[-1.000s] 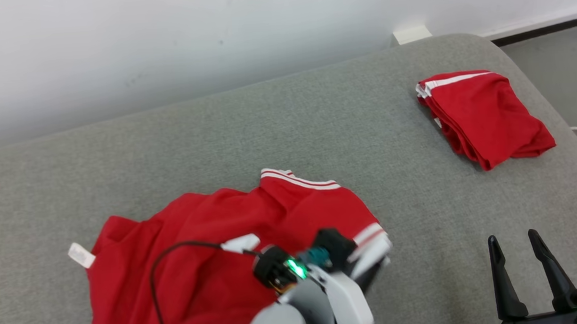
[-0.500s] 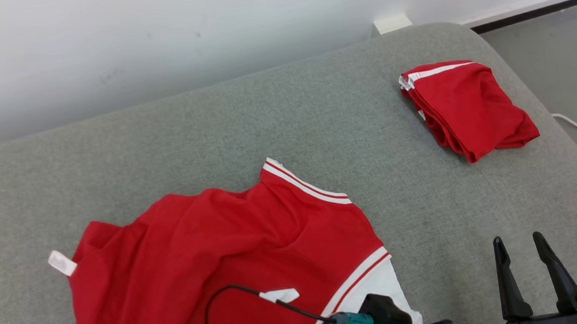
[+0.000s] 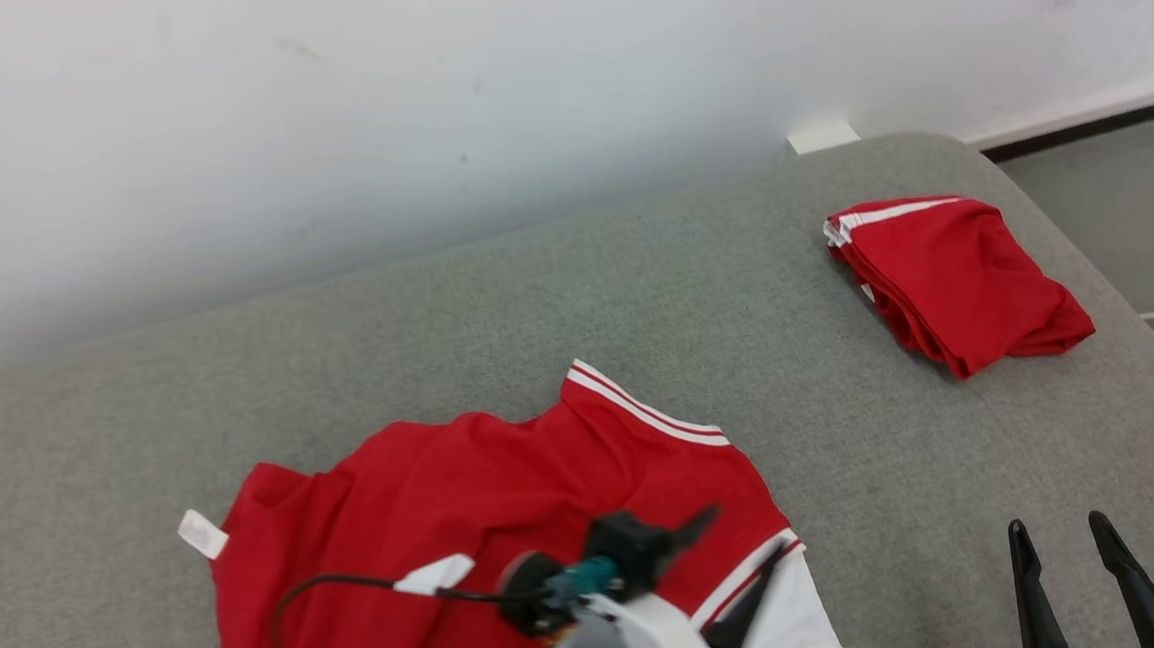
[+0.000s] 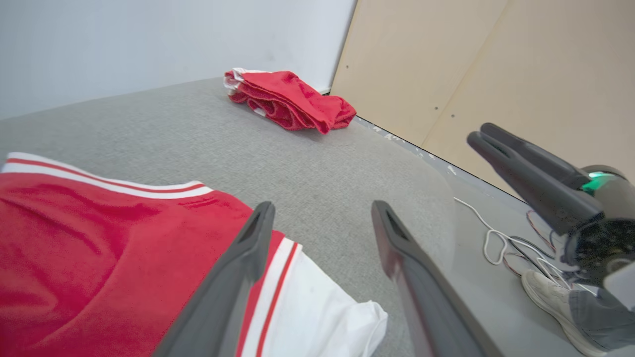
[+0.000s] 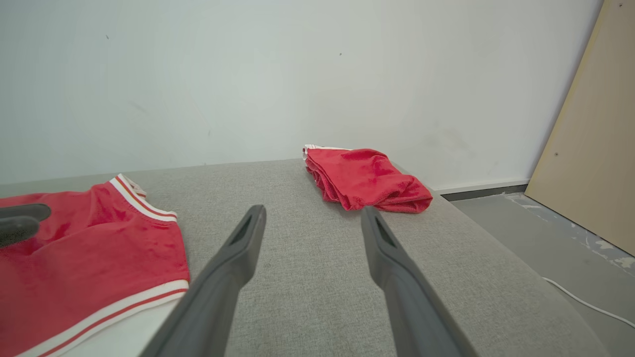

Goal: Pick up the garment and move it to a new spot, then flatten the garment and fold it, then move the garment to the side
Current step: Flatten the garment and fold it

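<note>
Left gripper (image 4: 322, 208) hovering over the white-trimmed corner of red garment (image 3: 467, 491), fingers apart, empty. Right gripper (image 5: 312, 212) hanging nearby, fingers apart. Folded red garment (image 3: 955, 276) lying well apart on grey cushion (image 3: 535, 296).

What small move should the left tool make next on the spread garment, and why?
Probably carry the left tool left, away from the striped hem. It stands open, one finger over that hem, the other over bare sofa, and the garment lies rumpled, not yet flat.
</note>
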### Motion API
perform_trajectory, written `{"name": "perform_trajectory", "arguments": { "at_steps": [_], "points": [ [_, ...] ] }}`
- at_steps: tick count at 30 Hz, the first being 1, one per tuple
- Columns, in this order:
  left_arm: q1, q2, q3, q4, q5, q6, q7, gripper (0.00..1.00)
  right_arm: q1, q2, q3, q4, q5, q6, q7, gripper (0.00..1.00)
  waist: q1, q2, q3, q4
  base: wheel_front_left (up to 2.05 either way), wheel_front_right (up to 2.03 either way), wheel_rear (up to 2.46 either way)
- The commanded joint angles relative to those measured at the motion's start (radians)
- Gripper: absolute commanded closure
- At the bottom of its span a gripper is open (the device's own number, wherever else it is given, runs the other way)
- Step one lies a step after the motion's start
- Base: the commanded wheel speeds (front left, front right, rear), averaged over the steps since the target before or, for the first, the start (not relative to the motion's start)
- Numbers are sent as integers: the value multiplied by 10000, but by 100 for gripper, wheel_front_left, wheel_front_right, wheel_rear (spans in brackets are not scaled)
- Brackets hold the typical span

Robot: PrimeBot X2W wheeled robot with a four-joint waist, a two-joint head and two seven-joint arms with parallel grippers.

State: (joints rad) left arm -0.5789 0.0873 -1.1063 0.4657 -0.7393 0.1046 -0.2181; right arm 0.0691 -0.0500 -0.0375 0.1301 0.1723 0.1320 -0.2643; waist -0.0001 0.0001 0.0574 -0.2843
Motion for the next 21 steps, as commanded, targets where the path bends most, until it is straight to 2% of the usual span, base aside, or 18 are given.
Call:
{"name": "perform_trajectory", "arguments": {
  "at_steps": [1, 5, 7, 12, 21],
  "points": [
    [32, 241, 160, 244, 237, 266, -135, 0, 91, -16, -10, -14, -62, -29, 7, 0, 1, -1, -150, 134, 0, 0, 0],
    [-309, 812, 235, 1221, 599, 865, -52, 0, 125, -17, 64, -22, -108, -29, 7, 0, 1, -1, -177, 246, 0, 0, 0],
    [-534, 1025, 105, 1671, 836, 934, 180, 0, 107, -19, 97, -16, -105, -29, 7, 0, 1, -1, -172, 285, 0, 0, 0],
    [-1214, 1419, -313, 2599, 1194, 688, 915, 0, 42, -19, 189, 17, -151, -29, 7, 0, 1, -1, -103, 280, 0, 0, 0],
    [-2123, 1600, -1283, 3976, 2048, -177, 2382, 0, -130, -17, 314, -21, -112, -29, 7, 0, 1, -1, 256, 66, 0, 0, 0]
  ]
}}
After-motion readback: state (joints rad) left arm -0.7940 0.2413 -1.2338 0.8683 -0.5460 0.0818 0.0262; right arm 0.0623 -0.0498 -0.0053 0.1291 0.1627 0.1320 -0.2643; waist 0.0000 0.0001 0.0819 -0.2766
